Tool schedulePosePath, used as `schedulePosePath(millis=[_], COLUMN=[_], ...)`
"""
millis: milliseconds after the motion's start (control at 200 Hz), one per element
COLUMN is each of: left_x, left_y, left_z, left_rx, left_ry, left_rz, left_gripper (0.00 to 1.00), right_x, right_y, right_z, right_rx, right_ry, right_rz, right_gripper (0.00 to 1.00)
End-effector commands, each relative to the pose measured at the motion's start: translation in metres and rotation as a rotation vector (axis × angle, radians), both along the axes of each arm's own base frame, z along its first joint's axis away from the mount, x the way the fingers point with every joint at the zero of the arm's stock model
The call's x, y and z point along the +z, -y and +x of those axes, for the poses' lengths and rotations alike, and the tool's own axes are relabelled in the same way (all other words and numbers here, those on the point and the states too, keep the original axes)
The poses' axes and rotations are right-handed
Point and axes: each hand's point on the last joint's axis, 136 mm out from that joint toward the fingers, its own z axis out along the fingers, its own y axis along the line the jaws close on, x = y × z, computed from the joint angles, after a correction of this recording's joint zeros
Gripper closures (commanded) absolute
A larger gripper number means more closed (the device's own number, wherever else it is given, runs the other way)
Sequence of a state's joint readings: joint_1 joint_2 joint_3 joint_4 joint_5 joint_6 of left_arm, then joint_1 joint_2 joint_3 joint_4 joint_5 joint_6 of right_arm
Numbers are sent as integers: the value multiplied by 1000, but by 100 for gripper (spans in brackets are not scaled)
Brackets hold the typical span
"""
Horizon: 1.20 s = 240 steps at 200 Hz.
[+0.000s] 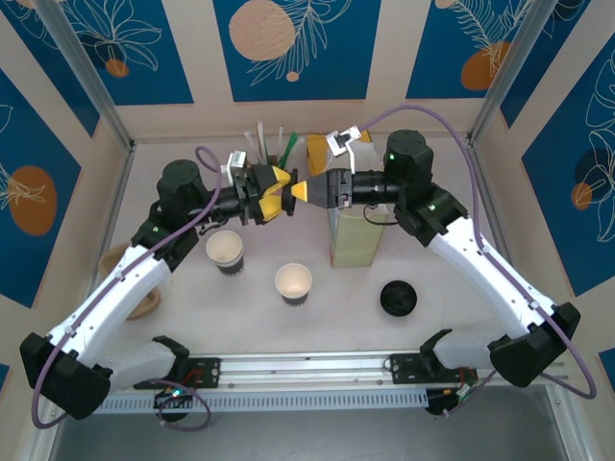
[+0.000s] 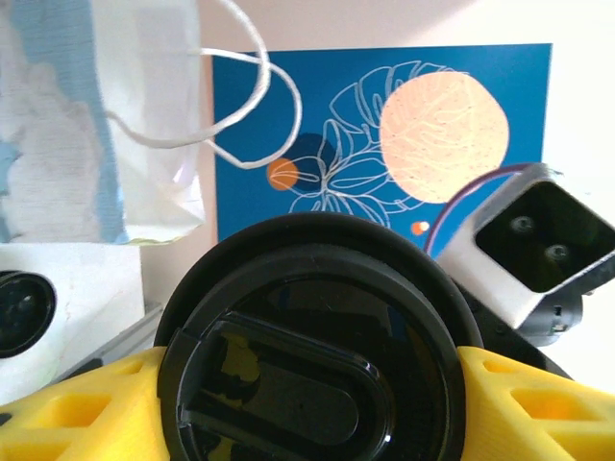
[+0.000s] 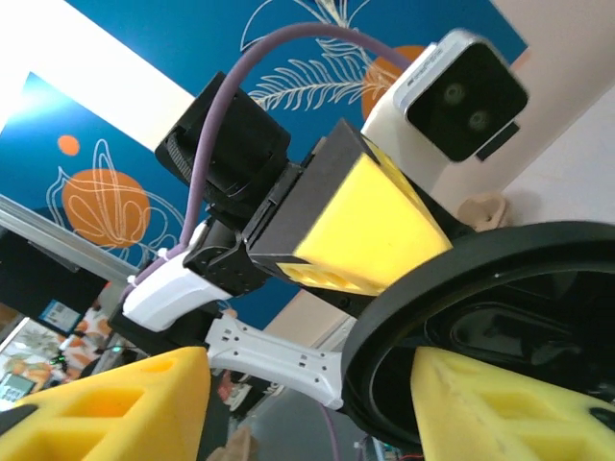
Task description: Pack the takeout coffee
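Left wrist: L pincer (image 2: 307, 394) grips lid (image 2: 307, 317) by rim; R pincer (image 3: 307, 408) released, gap beside lid

No legible text, label or number anywhere.

Lid (image 2: 307, 355) glossy smooth black plastic; cup (image 1: 293, 284) matt paper; bag (image 1: 354, 238) matt paper.
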State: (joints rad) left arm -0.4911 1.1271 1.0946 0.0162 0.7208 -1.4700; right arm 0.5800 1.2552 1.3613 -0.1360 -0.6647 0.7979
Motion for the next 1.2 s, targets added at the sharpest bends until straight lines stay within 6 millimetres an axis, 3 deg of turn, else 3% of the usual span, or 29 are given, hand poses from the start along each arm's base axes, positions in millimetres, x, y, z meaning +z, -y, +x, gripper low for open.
schedulePosePath(millis=[0,95,135,360,575,1195], left_x=[-1,-17,-23,-55,-79,-134], left_y=[-10,-17,-19,-27,-32,-29], left_z=[-6,-7,-7,-11,-16,-37], left_rx=[19,31,32,22,5,-104], left_ry=[82,88,92,116,157,337], left_rz=[110,213,252,443,615,1071], left_gripper=[37,36,36,38,38,40], right_x=[-4,-12,-16,-35,-51,-64], right_y=[14,22,25,43,64,111], right_z=[-2,-1,1,4,11,5], right_rx=[-59,-100,-121,-227,-342,-541], right_ry=[7,-2,-11,-45,-73,-116], right_rz=[-39,-73,-91,-173,-251,-336], right_gripper=[38,34,26,0,1,1])
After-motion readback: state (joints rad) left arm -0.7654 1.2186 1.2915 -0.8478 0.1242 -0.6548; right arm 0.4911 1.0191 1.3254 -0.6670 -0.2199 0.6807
